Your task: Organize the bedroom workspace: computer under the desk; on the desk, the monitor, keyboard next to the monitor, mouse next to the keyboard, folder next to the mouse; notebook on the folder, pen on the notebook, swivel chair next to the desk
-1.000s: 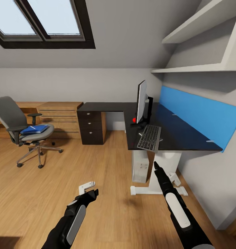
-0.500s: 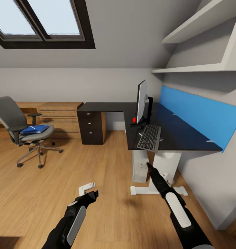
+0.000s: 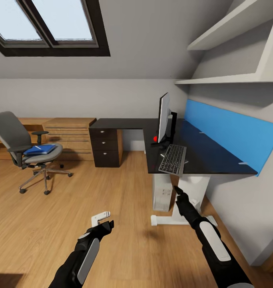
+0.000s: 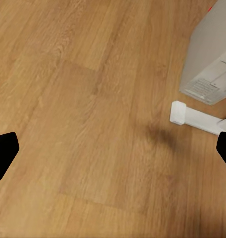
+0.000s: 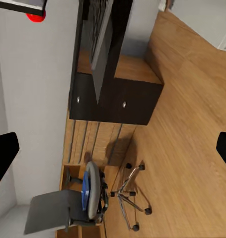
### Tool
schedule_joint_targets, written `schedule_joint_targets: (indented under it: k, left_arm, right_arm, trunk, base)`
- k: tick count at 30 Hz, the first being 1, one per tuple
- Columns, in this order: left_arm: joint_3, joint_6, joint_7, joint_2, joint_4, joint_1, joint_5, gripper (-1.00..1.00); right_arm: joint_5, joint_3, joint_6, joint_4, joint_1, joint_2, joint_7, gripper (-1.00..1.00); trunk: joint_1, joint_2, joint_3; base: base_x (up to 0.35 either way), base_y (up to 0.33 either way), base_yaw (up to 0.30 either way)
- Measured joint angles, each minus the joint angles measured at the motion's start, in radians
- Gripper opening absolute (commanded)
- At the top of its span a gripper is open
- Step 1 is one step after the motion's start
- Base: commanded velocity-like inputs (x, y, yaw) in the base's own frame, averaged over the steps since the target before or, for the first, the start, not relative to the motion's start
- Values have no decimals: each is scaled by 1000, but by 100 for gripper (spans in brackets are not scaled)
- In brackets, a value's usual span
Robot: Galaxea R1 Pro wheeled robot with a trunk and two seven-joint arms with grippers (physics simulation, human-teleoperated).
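Table (image 3: 208, 158) at 2 o'clock, carrying monitor (image 3: 164, 118) with keyboard (image 3: 173, 159) just before it. Computer (image 3: 162, 192) on floor (image 3: 52, 224) under table. Swivel chair (image 3: 22, 148) at 10 o'clock, well apart from table, with folder (image 3: 40, 149) on seat.

The floor (image 3: 72, 224) is light wood planking with visible grain and a soft satin sheen. The worktop (image 3: 208, 156) is smooth black with a glossy, faintly reflecting surface; its leg (image 3: 188, 196) looks like matt white painted metal. The computer (image 3: 162, 196) has a pale grey plastic-looking case. The swivel chair (image 3: 28, 154) has grey cloth-like padding and a shiny chrome base. The folder (image 3: 40, 149) on it is smooth bright blue. My right claw (image 3: 177, 189) is matt black; my forearms carry smooth grey panels. The walls are matt white.
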Motion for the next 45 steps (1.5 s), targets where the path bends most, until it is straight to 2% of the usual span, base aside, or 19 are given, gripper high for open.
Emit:
schedule_joint_targets:
  k: [7,8,10,15,29,43,45]
  left_arm:
    - [0,0,0,1,1,0,0,100]
    - [0,-1,0,0,0,0,0,100]
    - [0,0,0,0,0,0,0,100]
    - [0,-1,-1,0,0,0,0,100]
    - [0,-2,-2,-1,0,0,0,100]
    - [0,1,-1,-1,-14,0,4,100]
    - [0,1,-1,-2,-18,0,5,100]
  right_arm:
    - [2,9,-139,2,0,3,-3,100]
    - [5,10,-192,21,0,5,-2,100]
    - [5,13,-209,28,0,6,-2,100]
    - [7,13,-221,36,0,6,-2,100]
    - [5,11,-224,39,0,7,-3,100]
    - [2,9,-224,39,0,5,-3,100]
    - [2,8,-224,39,0,5,-3,100]
  trunk:
    - [0,0,0]
    - [0,0,0]
    - [0,0,0]
    - [0,0,0]
    - [-1,0,0]
    - [0,0,0]
    - [8,-14,-6]
  base:
    - [0,0,0]
    - [0,0,0]
    - [0,0,0]
    - [132,0,0]
    - [310,0,0]
    - [37,0,0]
    - [2,0,0]
